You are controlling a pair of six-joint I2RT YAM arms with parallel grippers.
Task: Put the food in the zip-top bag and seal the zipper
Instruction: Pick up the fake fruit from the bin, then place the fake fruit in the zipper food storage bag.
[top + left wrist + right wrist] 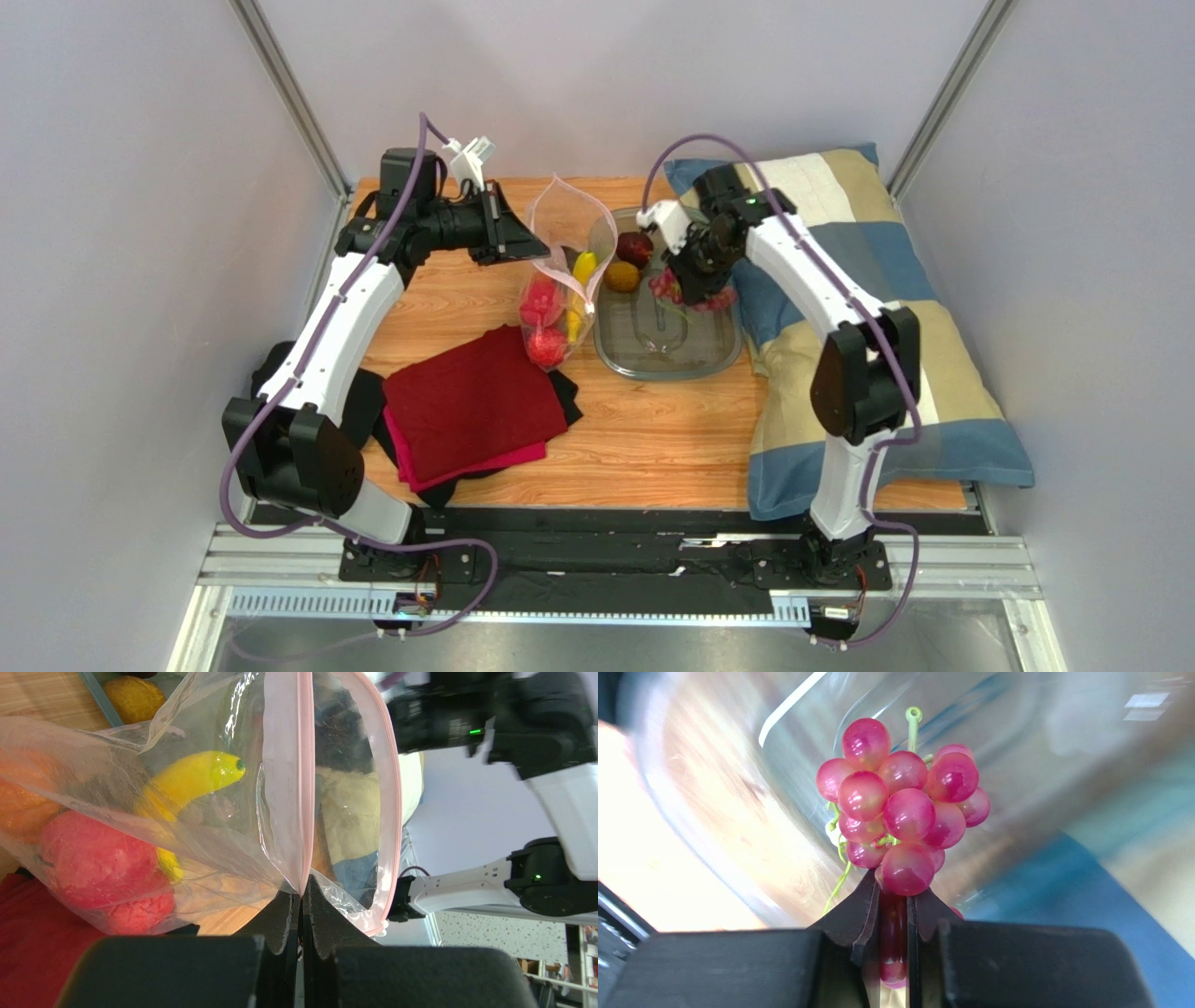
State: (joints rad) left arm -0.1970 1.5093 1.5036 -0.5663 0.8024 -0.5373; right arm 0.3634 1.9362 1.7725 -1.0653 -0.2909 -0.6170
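The zip-top bag [564, 266] hangs over the table's back middle with its mouth open upward. My left gripper [537, 244] is shut on its pink zipper strip [304, 777]; in the left wrist view the gripper [303, 894] pinches the mouth edge. Inside the bag are a yellow banana [193, 777], a red apple [91, 857] and a strawberry [137, 910]. My right gripper [690, 275] is shut on the pink-red grapes [903, 812] and holds them above the clear tub [671, 350]. A dark red fruit [634, 248] and an orange-yellow one [623, 276] lie in the tub. No fish shows.
A red cloth [470, 399] lies on a black cloth at the front left of the wooden table [645, 448]. A patchwork pillow [856, 322] covers the right side, against the tub. Grey walls stand close on both sides.
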